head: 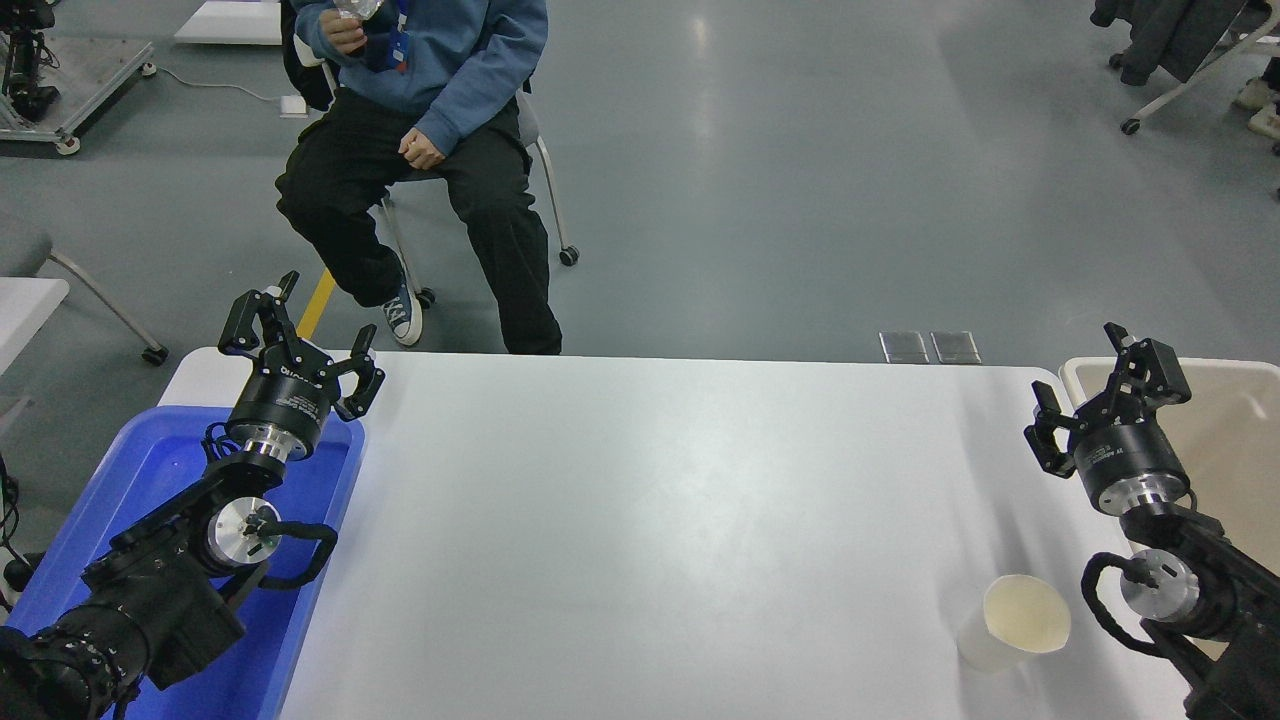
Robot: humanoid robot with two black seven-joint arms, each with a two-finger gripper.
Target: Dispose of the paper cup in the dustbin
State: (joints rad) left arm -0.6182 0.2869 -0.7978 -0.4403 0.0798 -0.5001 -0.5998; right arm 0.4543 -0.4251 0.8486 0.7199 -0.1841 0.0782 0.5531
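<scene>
The paper cup (1012, 622) stands upright on the white table (640, 520) near its front right corner, white with a cream inside. The beige dustbin (1235, 440) stands beside the table's right edge, partly hidden by my right arm. My right gripper (1095, 385) is open and empty, held over the table's right edge beside the bin's rim, well beyond the cup. My left gripper (300, 330) is open and empty, parked over the far end of the blue tub.
A bright blue plastic tub (150, 480) lies on the table's left side under my left arm. A person (430, 150) sits on a wheeled chair beyond the table's far edge. A rack on castors (1180, 60) stands at the far left.
</scene>
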